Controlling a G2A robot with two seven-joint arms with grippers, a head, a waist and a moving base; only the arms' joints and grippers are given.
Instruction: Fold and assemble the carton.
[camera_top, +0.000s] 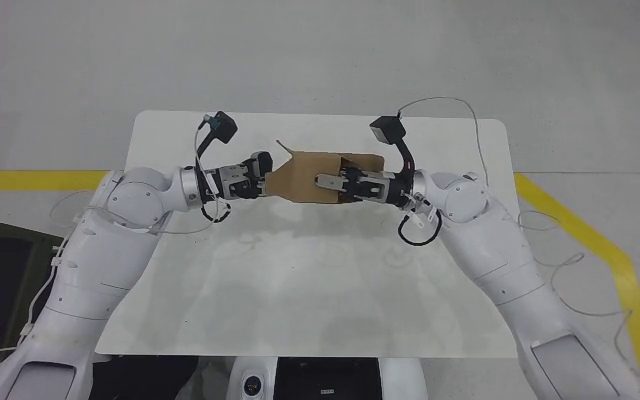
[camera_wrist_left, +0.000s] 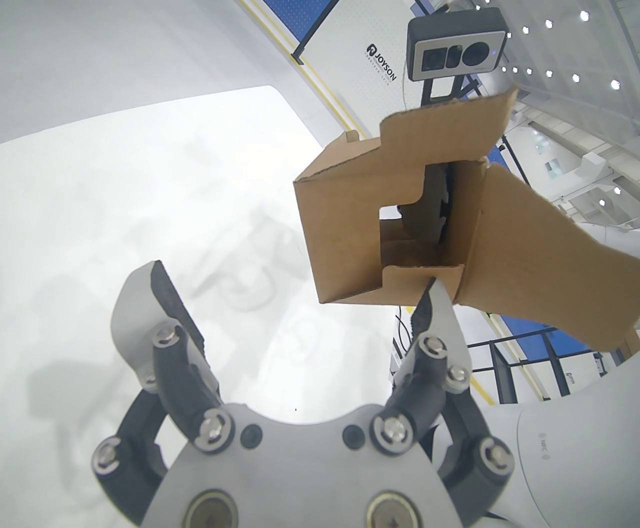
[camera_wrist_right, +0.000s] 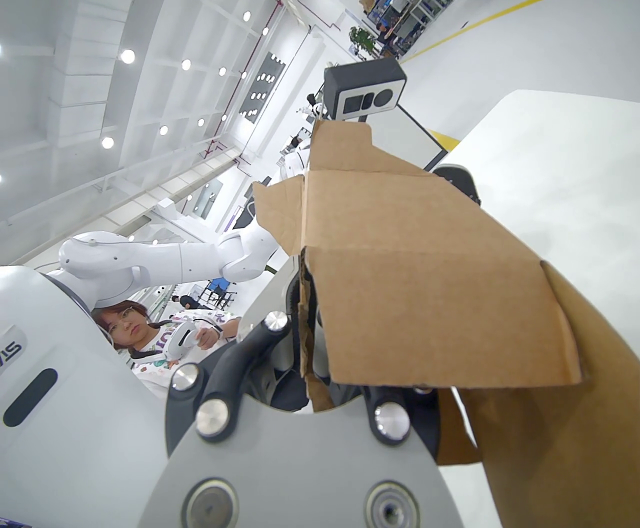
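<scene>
**Over the table (camera_top: 300, 290), a carton (camera_top: 305, 178) held in mid-air**

Nearest, the left gripper (camera_wrist_left: 300, 305) stands wide open and grips nothing. One fingertip (camera_wrist_left: 436, 302) sits right at the carton's lower edge. Beyond it the brown carton hangs above the white table, only part folded, its flaps loose. On its far side the right gripper (camera_wrist_right: 305, 310) is clamped on one cardboard wall.

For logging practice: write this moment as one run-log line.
carton: held up, flaps open | right tool: shut on carton | left tool: open, fingertip at carton
</scene>
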